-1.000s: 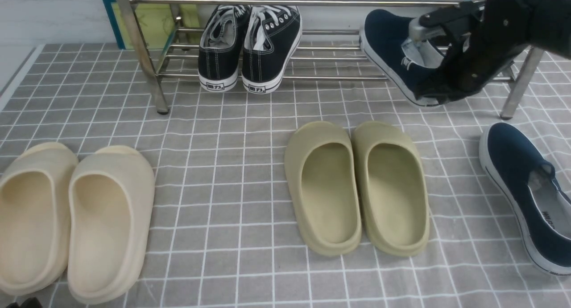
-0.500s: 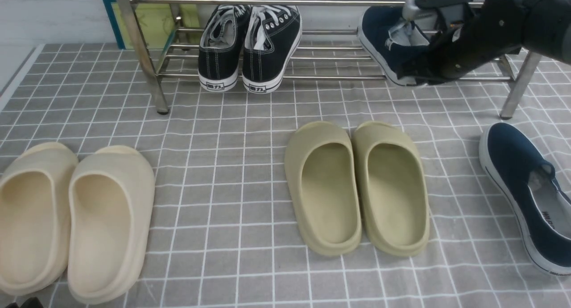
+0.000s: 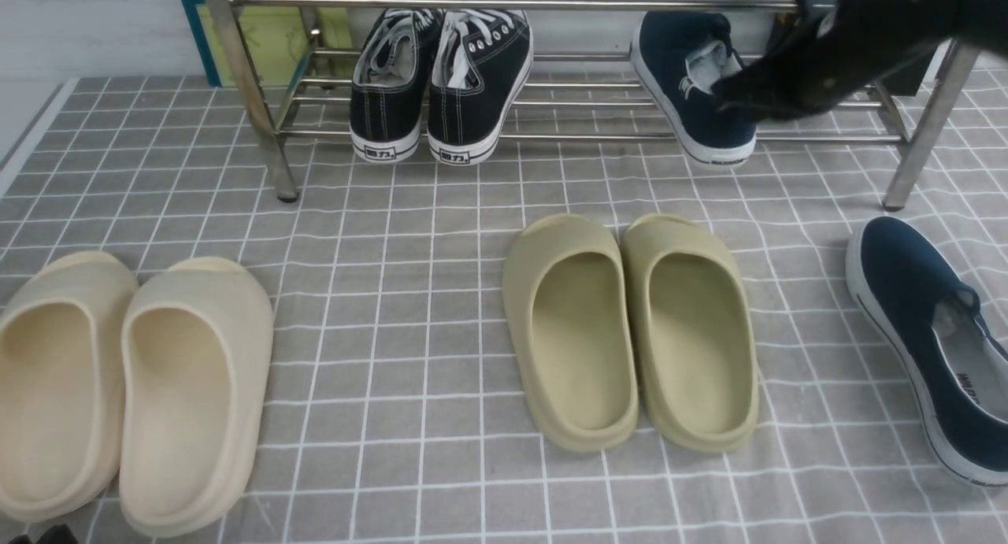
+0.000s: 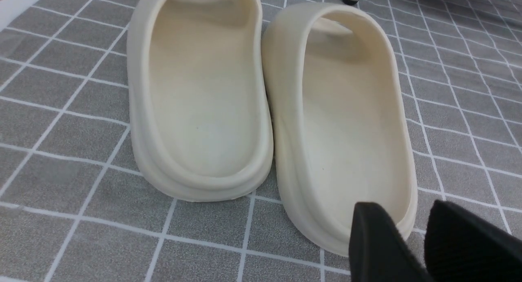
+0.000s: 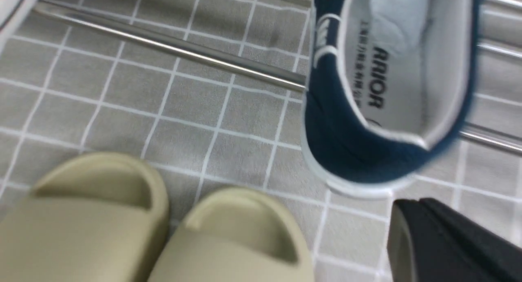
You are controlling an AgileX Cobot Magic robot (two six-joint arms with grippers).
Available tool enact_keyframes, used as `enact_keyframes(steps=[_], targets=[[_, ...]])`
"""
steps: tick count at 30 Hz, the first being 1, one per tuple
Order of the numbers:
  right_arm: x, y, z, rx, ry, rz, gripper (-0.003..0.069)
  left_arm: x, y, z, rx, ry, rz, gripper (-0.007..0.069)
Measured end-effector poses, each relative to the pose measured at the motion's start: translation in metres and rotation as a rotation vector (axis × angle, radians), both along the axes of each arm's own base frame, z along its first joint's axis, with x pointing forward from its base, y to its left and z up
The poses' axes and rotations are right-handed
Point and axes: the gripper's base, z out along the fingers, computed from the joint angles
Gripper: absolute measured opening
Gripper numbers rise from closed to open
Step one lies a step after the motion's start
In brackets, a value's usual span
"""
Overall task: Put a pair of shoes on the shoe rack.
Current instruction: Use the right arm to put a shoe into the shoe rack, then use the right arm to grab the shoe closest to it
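One navy slip-on shoe [image 3: 685, 72] lies on the lower bars of the silver shoe rack [image 3: 504, 2], at its right end, heel toward me. It also shows in the right wrist view [image 5: 338, 151], lying across a rack bar [image 5: 175, 49]. My right gripper [image 3: 748, 95] hovers at the shoe's opening. In the right wrist view only one black finger [image 5: 412, 233] shows, apart from the heel, holding nothing. The other navy shoe [image 3: 906, 292] lies on the cloth at the far right. My left gripper [image 4: 412, 216] is partly open and empty, just above the heel of a cream slide.
Black lace-up sneakers [image 3: 441, 79] sit on the rack's left half. Olive slides [image 3: 630, 331] stand mid-cloth, also in the right wrist view [image 5: 163, 233]. Cream slides [image 3: 134, 386] stand at the front left, below the left wrist [image 4: 338, 110]. The rack's right leg [image 3: 917, 142] stands near the loose navy shoe.
My right gripper carried the navy shoe up and back onto the rack bars and let go of it. The left arm has not moved.
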Motion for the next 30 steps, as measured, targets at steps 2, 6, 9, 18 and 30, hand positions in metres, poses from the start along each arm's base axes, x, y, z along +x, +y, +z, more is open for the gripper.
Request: enact_keyframes(steps=[2,6,9,18,30], targets=[[-0.015,-0.004,0.02,-0.019,0.013,0.005,0.0022,0.0,0.0,0.0,0.0,0.0,0.0,0.0206],[-0.048,-0.011,0.055,-0.038,0.057,0.011,0.0029,0.0,0.0,0.0,0.0,0.0,0.0,0.0207],[-0.074,-0.018,0.074,-0.068,0.116,0.013,0.0034,0.0,0.0,0.0,0.0,0.0,0.0,0.0208],[-0.16,-0.044,0.047,-0.159,0.298,-0.053,0.0052,0.0,0.0,0.0,0.0,0.0,0.0,0.0219],[-0.185,-0.054,-0.05,-0.23,0.459,-0.096,0.0198,0.0,0.0,0.0,0.0,0.0,0.0,0.0233]])
